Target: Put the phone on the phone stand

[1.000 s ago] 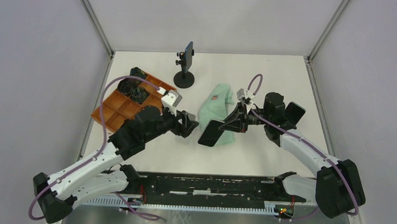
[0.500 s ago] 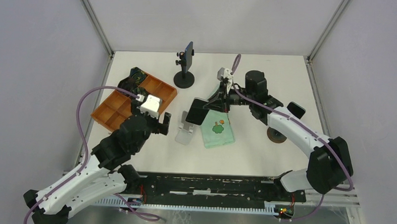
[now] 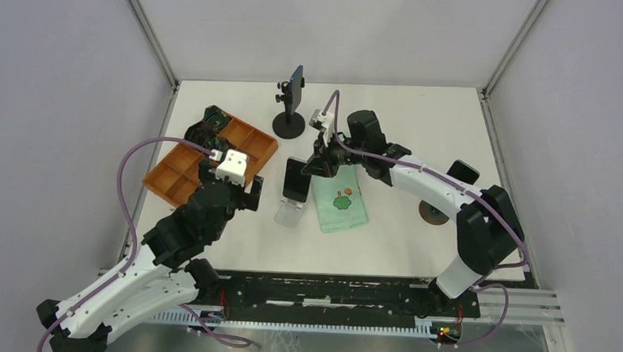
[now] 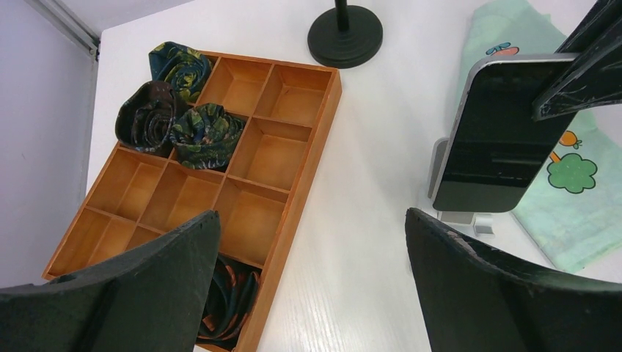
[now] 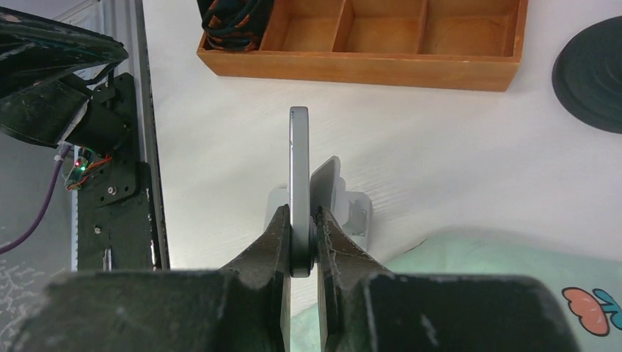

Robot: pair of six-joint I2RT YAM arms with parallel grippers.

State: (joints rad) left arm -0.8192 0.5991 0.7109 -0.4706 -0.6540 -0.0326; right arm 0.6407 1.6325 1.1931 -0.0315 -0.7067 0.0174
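Observation:
The phone (image 3: 296, 180) is a dark slab with a grey rim. It stands upright against the back plate of the small white phone stand (image 3: 289, 215) at the table's middle. My right gripper (image 3: 318, 164) is shut on the phone's edge, and the right wrist view shows the phone (image 5: 299, 176) pinched between the fingers, close beside the stand (image 5: 352, 209). I cannot tell whether its lower edge rests on the stand's lip. My left gripper (image 3: 253, 193) is open and empty, left of the stand. The left wrist view shows the phone (image 4: 499, 136) and the stand (image 4: 458, 218).
An orange wooden tray (image 3: 185, 170) with rolled ties lies at the left. A black round-based holder (image 3: 289, 123) with another phone stands at the back. A green cloth (image 3: 340, 205) lies just right of the stand. A dark disc (image 3: 432, 213) lies further right.
My right gripper has carried the phone left and back, from over the cloth to the white stand. My left arm has drawn back to the left, uncovering the stand.

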